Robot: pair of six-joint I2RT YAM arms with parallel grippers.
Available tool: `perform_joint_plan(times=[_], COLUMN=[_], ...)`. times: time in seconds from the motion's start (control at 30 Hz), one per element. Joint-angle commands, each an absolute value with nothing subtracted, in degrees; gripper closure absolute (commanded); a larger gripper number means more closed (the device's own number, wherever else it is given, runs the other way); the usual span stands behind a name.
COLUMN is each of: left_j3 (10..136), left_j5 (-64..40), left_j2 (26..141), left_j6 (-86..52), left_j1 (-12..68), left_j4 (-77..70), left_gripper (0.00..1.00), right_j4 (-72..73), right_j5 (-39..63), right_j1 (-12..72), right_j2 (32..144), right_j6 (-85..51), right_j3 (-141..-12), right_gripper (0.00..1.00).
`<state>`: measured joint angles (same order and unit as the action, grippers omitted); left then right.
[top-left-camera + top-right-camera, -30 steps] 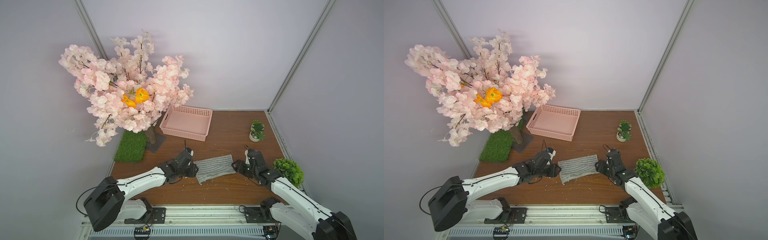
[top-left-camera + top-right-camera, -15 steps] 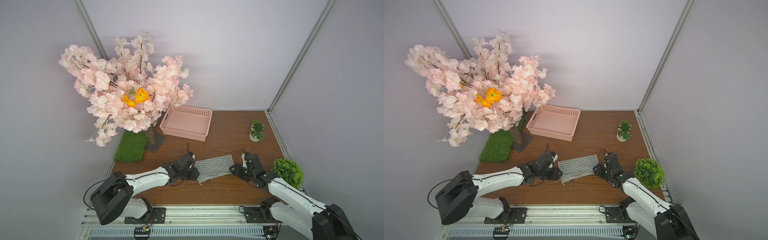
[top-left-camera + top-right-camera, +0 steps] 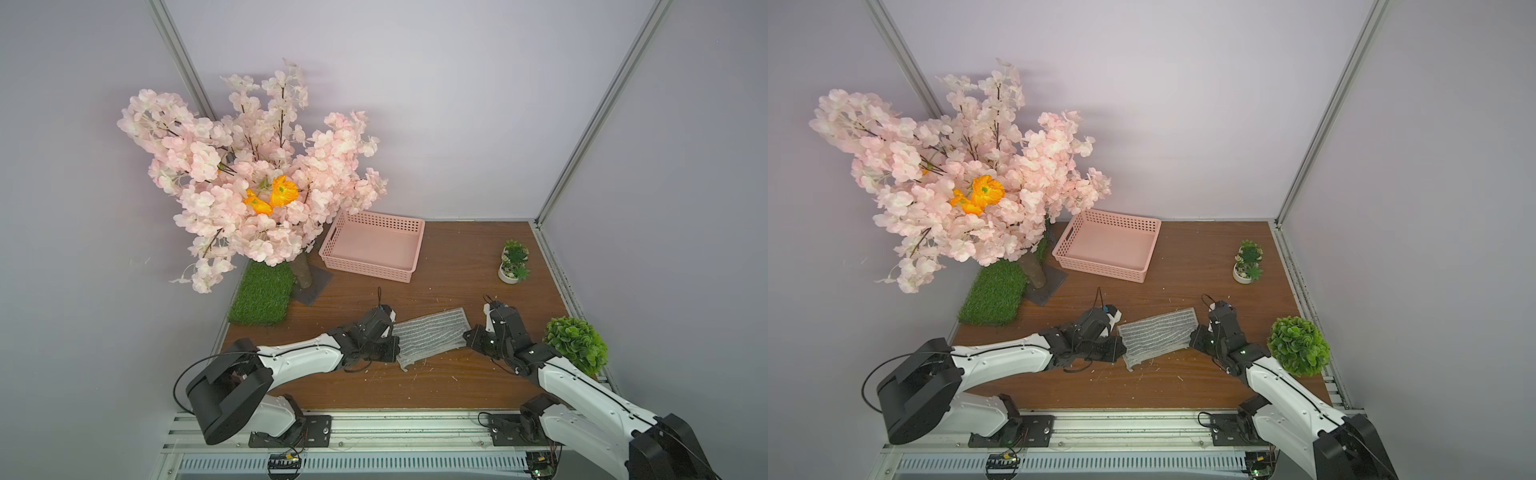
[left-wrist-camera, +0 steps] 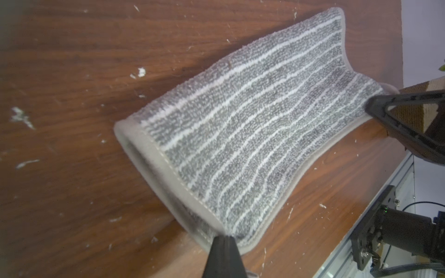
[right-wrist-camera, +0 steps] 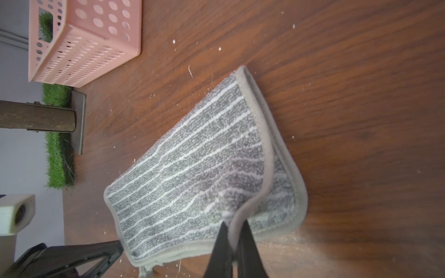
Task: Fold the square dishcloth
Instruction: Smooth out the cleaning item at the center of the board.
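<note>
The square dishcloth (image 3: 430, 334) (image 3: 1156, 338), grey with thin whitish wavy stripes, lies doubled over on the brown table, two hemmed layers showing. My left gripper (image 3: 395, 348) (image 3: 1121, 348) is shut on the cloth's left end near the front corner; in the left wrist view its tips (image 4: 225, 237) pinch the dishcloth (image 4: 240, 130). My right gripper (image 3: 467, 336) (image 3: 1192, 338) is shut on the right end. In the right wrist view that gripper (image 5: 232, 228) clamps the top layer's hem of the dishcloth (image 5: 192, 173), and the lower layer stays on the table.
A pink basket (image 3: 374, 249) stands behind the cloth. A blossom tree (image 3: 257, 183) on a grass mat (image 3: 262, 297) fills the back left. A small potted plant (image 3: 513, 266) and a green bush (image 3: 575, 345) sit on the right. Pale crumbs dot the wood.
Both grippers have closed onto the ends of the cloth, having stood open a second ago. Both arms have shifted slightly toward the table's front.
</note>
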<state>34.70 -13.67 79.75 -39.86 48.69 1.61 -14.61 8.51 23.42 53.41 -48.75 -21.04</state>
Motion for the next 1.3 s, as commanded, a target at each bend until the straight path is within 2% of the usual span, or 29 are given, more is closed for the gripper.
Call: perform_joint_plan(times=[0.0, 0.3, 0.5, 0.57, 0.67, 0.73, 1.0, 1.27], left_j3=[35.4, 35.6, 36.1, 37.3, 39.5, 40.4, 40.2, 38.8], left_j5=[-15.4, -18.9, -18.0, -17.6, -16.5, -15.0, -12.8, -8.4], left_j2=[77.6, 77.0, 77.9, 76.9, 75.9, 76.0, 85.4, 91.9], left_j6=[-39.6, -38.8, -37.0, -35.6, -33.1, -31.1, -28.8, -28.7], left_j1=[49.5, 51.1, 51.9, 51.9, 51.9, 51.9, 51.9, 51.8], left_j4=[1.1, 2.3, 1.4, 0.3, -1.1, -3.4, -10.9, -10.1], left_gripper=[1.0, 1.0, 1.0, 1.0, 1.0, 1.0, 1.0, 1.0], right_j4=[-17.5, -15.9, -17.3, -17.0, -15.7, -15.8, -24.3, -18.3], right_j5=[4.6, 2.7, -1.4, -1.8, -1.7, -3.1, -14.2, -9.7], right_j1=[23.7, 23.7, 23.7, 23.7, 23.7, 23.7, 23.7, 24.3], right_j2=[51.5, 53.8, 56.0, 57.6, 59.0, 59.1, 56.7, 59.4], right_j6=[-47.5, -47.6, -47.0, -46.6, -46.5, -46.2, -43.5, -42.3], right_j3=[-22.5, -19.6, -19.1, -18.8, -18.5, -19.0, -28.2, -30.3], right_gripper=[0.95, 0.94, 0.89, 0.83, 0.69, 0.65, 0.6, 0.62])
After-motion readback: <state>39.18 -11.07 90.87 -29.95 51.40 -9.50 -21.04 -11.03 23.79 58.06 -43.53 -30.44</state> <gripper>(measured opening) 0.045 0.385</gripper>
